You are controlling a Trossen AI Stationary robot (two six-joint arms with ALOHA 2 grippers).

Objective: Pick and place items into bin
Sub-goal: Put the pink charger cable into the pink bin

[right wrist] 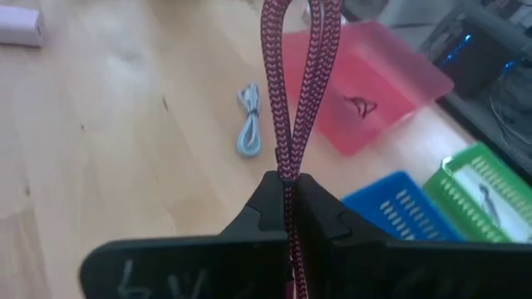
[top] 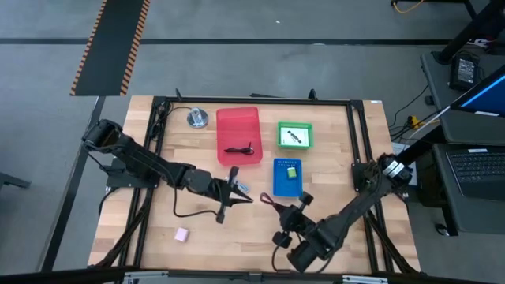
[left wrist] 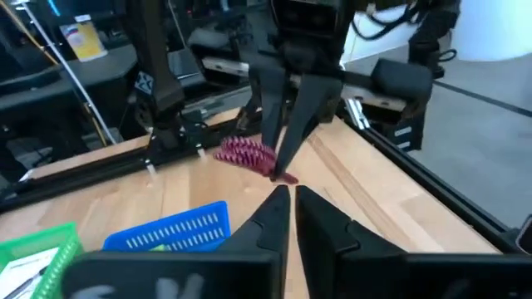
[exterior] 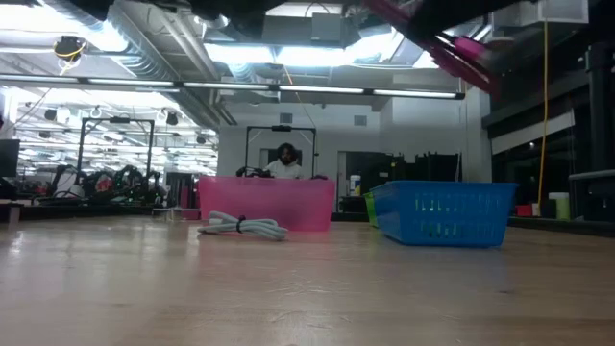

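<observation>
My right gripper point(right wrist: 287, 187) is shut on the dark red cord point(right wrist: 301, 75) above the middle of the table, near the front of the blue bin point(top: 287, 177). The low view shows the cord point(exterior: 469, 50) high above the tabletop. My left gripper point(left wrist: 291, 199) stands close by to its left, shut and holding nothing, pointing at the right gripper point(left wrist: 281, 154). A silvery-blue cable point(right wrist: 247, 124) lies flat on the wood near the red bin point(top: 238, 134). A pink cube point(top: 181, 233) lies near the front left. My right gripper pinches the cord between its two fingers at a folded stretch point(right wrist: 288, 170). Several strands run side by side out past the fingertips as a narrow loop. The fingers slant downward. The cord is lifted clear of the table, its bunched part point(left wrist: 245, 154) beside the fingers.
The red bin holds a dark item point(top: 241, 150). A green bin point(top: 294, 134) holds a white card with a black mark, and the blue bin holds a small green piece point(top: 290, 171). A round silver disc point(top: 197, 118) sits at the far left. A person shows behind the table point(exterior: 285, 161).
</observation>
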